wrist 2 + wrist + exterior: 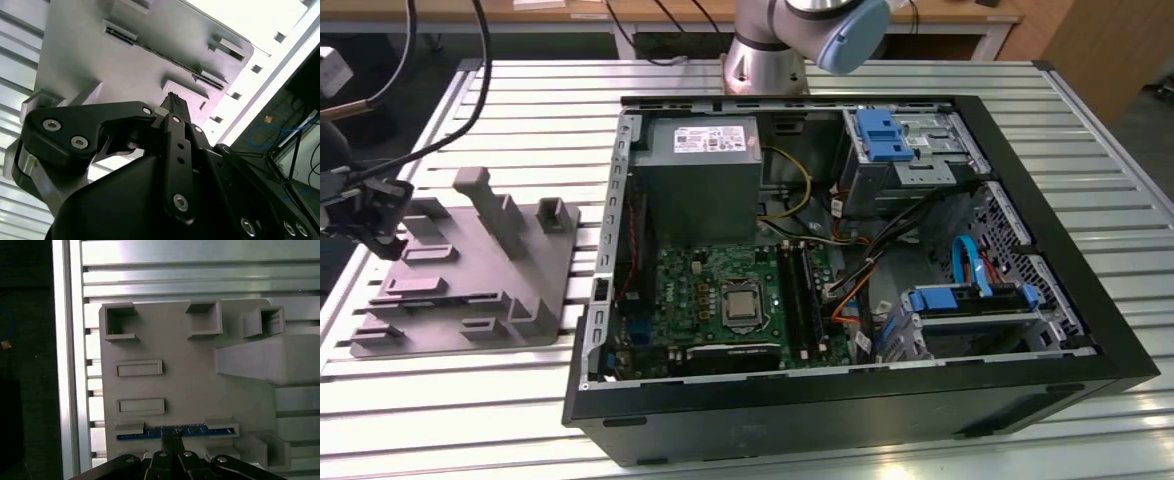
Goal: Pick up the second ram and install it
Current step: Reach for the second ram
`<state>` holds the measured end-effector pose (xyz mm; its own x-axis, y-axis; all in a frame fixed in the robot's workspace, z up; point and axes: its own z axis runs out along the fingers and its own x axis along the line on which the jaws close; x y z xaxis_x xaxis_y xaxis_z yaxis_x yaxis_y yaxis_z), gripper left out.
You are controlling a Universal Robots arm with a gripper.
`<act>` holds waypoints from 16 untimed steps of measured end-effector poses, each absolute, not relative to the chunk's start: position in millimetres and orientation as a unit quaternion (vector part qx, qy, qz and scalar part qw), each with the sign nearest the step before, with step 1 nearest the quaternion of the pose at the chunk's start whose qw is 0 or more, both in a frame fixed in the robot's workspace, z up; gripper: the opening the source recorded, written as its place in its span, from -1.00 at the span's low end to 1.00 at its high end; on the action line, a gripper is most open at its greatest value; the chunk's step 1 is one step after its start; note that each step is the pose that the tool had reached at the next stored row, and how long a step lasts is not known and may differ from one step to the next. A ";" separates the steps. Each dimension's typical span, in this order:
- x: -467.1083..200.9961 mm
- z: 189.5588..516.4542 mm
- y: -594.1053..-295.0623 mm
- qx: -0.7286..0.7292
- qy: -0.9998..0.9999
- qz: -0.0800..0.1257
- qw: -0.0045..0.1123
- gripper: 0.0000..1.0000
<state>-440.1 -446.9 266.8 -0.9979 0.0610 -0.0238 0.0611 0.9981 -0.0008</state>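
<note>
The second ram [205, 430] is a slim blue board standing on edge in a slot of the grey fixture tray [190, 385], held between two tabs. In the second wrist view the ram [190, 67] shows as a thin dark line across the tray [90, 55]. My gripper [172, 436] hangs just above the ram's middle, its fingers drawn together with nothing between them. Its tip [173, 97] stands a little off the ram. In the exterior view the gripper [376, 235] is over the tray [467, 270] at the exterior view's left.
The open black computer case [854, 420] lies on the slatted metal table [1121, 300]. Inside it are the green motherboard [707, 290] with black slot rails [798, 300], a grey power supply [700, 160], blue drive brackets [881, 135] and loose cables. The arm's base [767, 60] stands behind the case.
</note>
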 end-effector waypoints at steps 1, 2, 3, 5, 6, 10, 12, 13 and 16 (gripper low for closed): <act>-438.4 265.0 -446.9 0.029 1.000 -0.001 0.012 -0.80; -436.7 263.3 -446.9 0.027 1.000 -0.001 0.011 -0.80; -435.2 261.5 -446.9 0.025 1.000 -0.001 0.011 -0.80; -432.5 258.0 -446.9 0.022 1.000 -0.002 0.010 -0.80; -431.4 256.4 -446.9 0.020 1.000 -0.003 0.010 -0.80; -429.1 249.6 -447.1 0.015 1.000 -0.004 0.009 -0.80; -428.3 245.8 -447.6 0.013 1.000 -0.004 0.008 -0.80; -428.0 244.0 -448.1 0.012 1.000 -0.004 0.007 -0.80; -427.9 238.7 -451.6 0.010 1.000 -0.004 0.007 -0.80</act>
<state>-427.9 -451.6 238.7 -0.9997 0.0202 -0.0134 0.0203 0.9998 -0.0082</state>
